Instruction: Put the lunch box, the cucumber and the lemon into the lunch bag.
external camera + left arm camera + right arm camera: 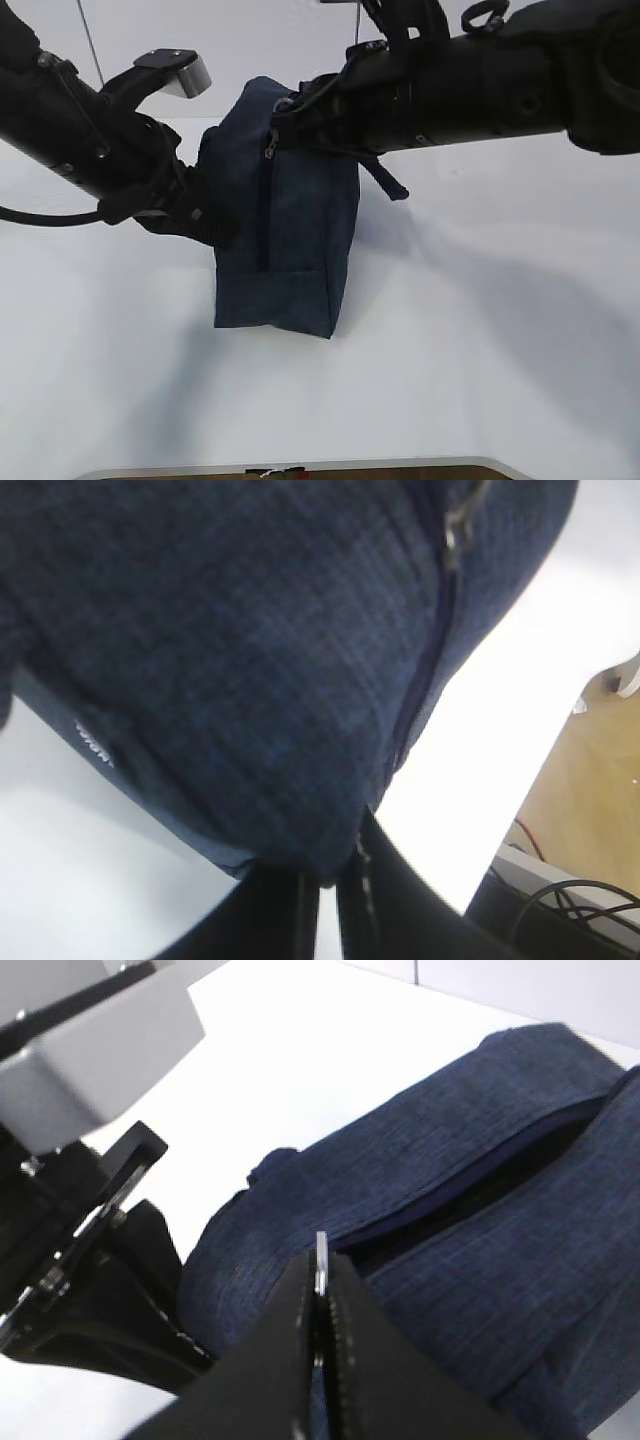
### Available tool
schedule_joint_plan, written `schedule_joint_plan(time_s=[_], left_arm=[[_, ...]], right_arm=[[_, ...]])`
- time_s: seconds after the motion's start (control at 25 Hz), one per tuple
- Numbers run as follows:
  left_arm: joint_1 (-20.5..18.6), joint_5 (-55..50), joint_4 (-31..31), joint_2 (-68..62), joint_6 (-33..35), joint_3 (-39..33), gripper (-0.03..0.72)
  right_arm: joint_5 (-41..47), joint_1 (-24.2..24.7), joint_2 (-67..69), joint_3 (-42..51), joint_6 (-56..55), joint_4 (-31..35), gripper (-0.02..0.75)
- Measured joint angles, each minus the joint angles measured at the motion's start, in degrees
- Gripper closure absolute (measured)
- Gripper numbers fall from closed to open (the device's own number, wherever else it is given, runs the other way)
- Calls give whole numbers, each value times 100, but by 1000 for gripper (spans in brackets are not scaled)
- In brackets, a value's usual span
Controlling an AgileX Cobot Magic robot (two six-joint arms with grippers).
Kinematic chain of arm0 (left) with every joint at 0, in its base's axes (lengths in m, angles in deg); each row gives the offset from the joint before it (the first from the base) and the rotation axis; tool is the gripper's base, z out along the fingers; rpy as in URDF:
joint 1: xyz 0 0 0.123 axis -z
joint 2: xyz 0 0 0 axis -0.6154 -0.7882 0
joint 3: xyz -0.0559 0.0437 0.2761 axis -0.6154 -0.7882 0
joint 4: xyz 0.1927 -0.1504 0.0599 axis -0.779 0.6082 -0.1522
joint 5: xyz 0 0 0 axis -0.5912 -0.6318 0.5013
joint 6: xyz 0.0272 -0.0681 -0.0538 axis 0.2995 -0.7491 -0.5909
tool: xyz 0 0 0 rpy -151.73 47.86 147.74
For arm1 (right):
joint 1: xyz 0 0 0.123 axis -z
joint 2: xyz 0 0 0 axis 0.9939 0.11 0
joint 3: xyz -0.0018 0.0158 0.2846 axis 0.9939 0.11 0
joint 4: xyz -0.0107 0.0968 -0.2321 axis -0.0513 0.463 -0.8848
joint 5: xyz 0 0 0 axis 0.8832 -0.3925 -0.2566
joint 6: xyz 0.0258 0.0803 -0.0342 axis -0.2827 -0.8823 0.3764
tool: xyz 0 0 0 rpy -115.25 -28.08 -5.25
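The lunch bag (285, 215) stands upright on the white surface (480, 340), near its middle, with both arms working on it from either side. The right gripper (320, 1290) has its fingers pressed together on the thin silver zipper pull (321, 1260) at the top of the bag. The left gripper (328, 880) has its fingers together at the bag's side, seemingly pinching a fold of the navy fabric, though the contact itself is hard to make out. The zipper (267, 200) runs down the near end of the bag, and the right wrist view shows a dark gap along the seam, so the top looks at least partly open.

The step in hand appears to be opening the bag. To do it well, the left arm should hold the cloth taut and steady while the right draws the pull straight along the zipper line, not sideways, so the teeth do not bind and the bag does not tip. The lunch box, cucumber and lemon are not visible in any view.
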Motion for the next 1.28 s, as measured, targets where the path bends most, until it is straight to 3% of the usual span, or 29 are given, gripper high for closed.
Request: schedule_joint_plan(time_s=[1.28], left_arm=[[0,-294,-706,0,258,0,698]], right_arm=[[1167,0,1023,-1204,-13,54,733]])
